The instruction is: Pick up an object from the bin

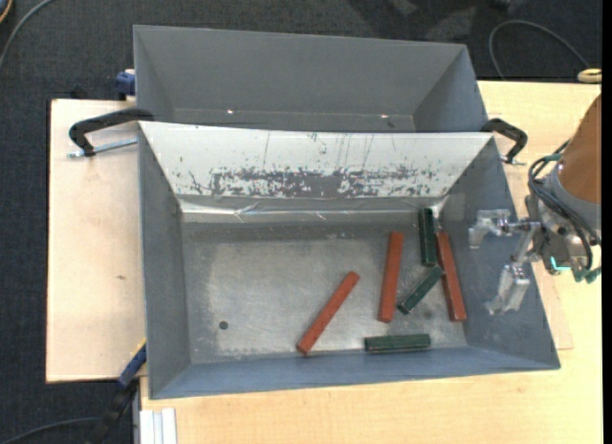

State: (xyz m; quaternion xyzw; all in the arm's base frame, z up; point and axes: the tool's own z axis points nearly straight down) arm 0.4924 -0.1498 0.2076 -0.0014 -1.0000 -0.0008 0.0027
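Since the gripper (499, 262) hangs over the right wall of the bin (521, 332) with jaws apart and empty, it should centre above the nearby red stick (450, 284) before descending.

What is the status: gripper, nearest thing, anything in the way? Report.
Status: gripper over right wall of bin. Nearest thing: red stick along floor's right edge, dark green stick beside it. Nothing between gripper and red stick.

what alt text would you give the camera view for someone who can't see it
A robot arm's end effector hangs over the right sloping wall of a grey metal bin. On the bin floor, mostly right of centre, lie three reddish-brown rectangular sticks and three dark green rectangular sticks.
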